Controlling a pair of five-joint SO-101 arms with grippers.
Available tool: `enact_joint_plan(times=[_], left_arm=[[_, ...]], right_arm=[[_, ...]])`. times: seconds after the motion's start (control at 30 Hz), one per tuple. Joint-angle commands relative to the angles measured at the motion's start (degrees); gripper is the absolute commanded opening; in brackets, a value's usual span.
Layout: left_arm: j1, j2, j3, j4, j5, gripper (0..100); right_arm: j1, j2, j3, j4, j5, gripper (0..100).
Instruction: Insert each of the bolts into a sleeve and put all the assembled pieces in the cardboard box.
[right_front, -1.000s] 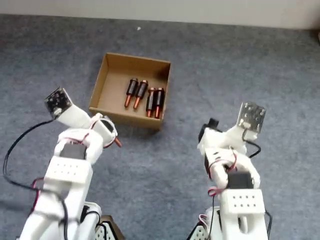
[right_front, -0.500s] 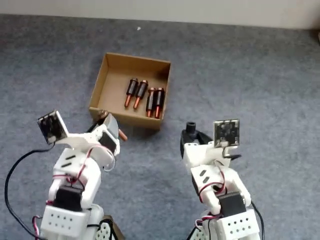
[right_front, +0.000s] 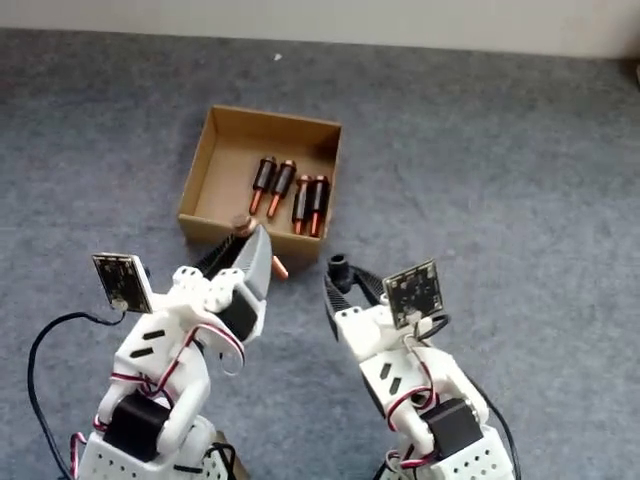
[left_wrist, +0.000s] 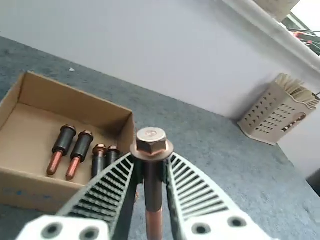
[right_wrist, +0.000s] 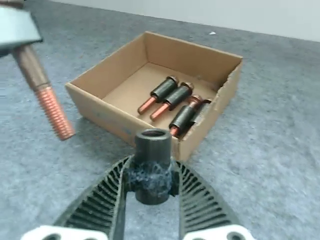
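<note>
1. Left gripper (left_wrist: 150, 167) is clamped on a copper-coloured hex bolt (left_wrist: 151, 146), pinched just under the head. The threaded end pokes out free past the fingers, so there's bare shank to go into a sleeve.
2. Right gripper (right_wrist: 150, 175) is closed round a black sleeve (right_wrist: 151, 147), held by its lower body. The bore mouth sits above the fingers, open & unblocked, prob. so the bolt can enter.
3. Both parts are held off the grey surface (right_front: 500, 150), just in front of the cardboard box (right_front: 200, 175), near its front wall. High view: bolt tip & sleeve are near each other but apart, w/ a gap btwn them. The bolt is slanted, tip toward the right arm's side, and not lined up w/ the bore.
4. Four assembled pieces (right_front: 290, 195) lie side by side on the box floor, toward its right half. Heads point to the far wall, copper ends to the near wall.
5. Judgement: this looks like the last pair, at the mating step. Next needs the thread tip centred on the bore & both axes matched.
6. Risk: w/ the bolt gripped at one end only, a skewed push could pivot it or knock the sleeve askew.
</note>
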Motion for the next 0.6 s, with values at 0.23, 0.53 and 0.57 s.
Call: enact_joint_plan(times=[0.23,0.53,0.57], left_arm=[[5.0,-0.5,-9.3,-1.5,-5.3,1],[5.1,-0.5,-8.9,-1.3,-5.2,1],[4.9,-0.5,-8.9,-1.3,-5.3,1]], right_arm=[[-8.7,-1.1,-0.3,-0.1,6.1,0.5],[-9.5,-1.1,-0.2,-5.6,7.3,0.5],[-9.5,-1.1,-0.2,-6.3,8.8,0.5]])
